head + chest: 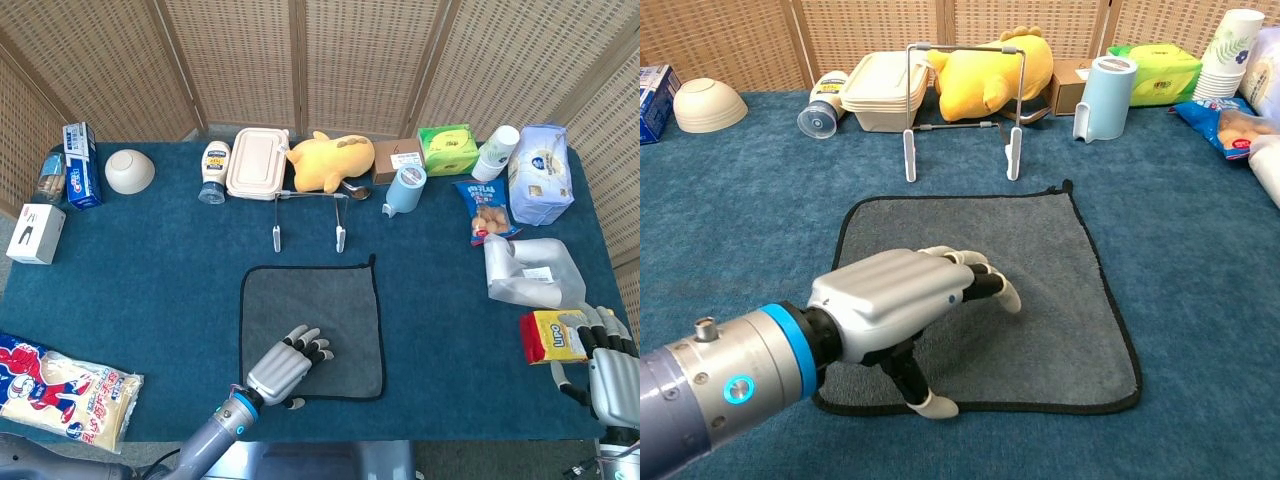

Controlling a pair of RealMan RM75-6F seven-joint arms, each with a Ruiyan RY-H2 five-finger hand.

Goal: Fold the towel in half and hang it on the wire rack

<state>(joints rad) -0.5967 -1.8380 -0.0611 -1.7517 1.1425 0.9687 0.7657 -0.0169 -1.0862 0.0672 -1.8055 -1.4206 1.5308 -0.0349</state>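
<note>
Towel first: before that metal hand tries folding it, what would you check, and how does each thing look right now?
1. Gray towel lies flat and spread out on the table: ok.
2. Left hand is over the towel's near left part: ok.
3. Left hand has hold of an edge: not ok, nothing pinched; whether it touches the cloth, cannot tell.
4. Wire rack stands upright beyond the towel's far edge, bar bare: ok.
5. Nothing lies on the towel besides the hand: ok.
6. Right hand is at the table's right edge beside a yellow packet, far from the towel: not ok if both hands are needed.
</note>
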